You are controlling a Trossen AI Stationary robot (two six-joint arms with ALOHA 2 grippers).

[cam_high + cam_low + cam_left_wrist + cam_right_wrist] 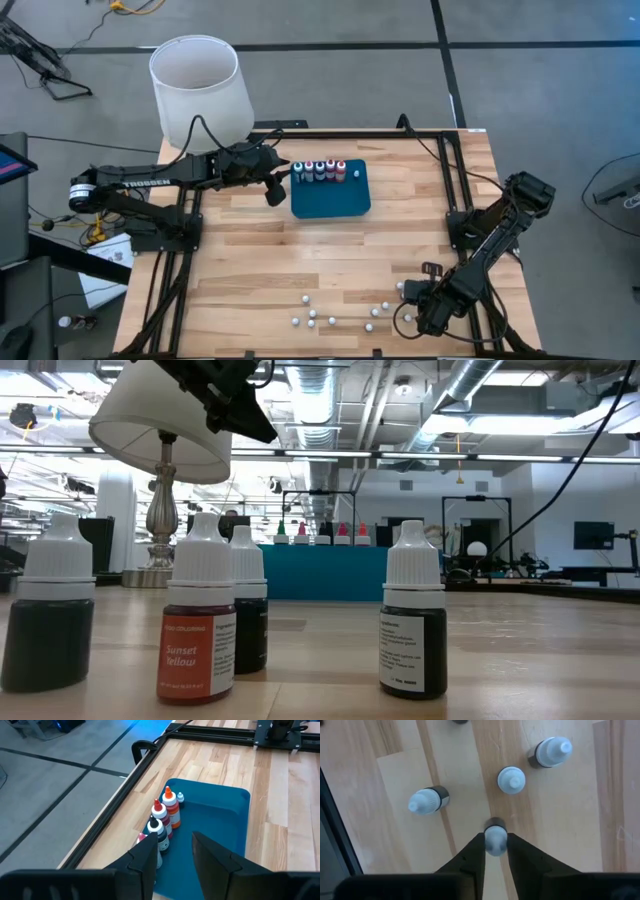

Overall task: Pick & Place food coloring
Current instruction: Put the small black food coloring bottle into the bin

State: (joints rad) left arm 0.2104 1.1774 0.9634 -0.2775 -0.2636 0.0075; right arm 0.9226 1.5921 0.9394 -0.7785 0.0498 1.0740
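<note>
The food coloring is in two groups. Several bottles with coloured bodies and white caps [320,170] stand in a row along the far edge of the teal tray [335,200], also seen in the left wrist view [165,817]. Many white-capped bottles [330,318] stand scattered on the near part of the table, large in the low view [195,625]. My left gripper [175,862] hovers open over the tray's left end, beside the row. My right gripper [495,851] points down among the near bottles, shut on one bottle [495,840]. My right gripper has the white cap [495,834] of one small bottle pinched between its two fingers. The fingers come from above, pointing down. The bottle stands upright under them; whether its base is on the table, I cannot tell.
A lamp with a white shade [195,85] stands at the far left corner, close behind my left arm. Three more bottles [511,780] stand around my right gripper. The black frame rail [455,190] runs along the table's right side. Bare wood lies mid-table.
</note>
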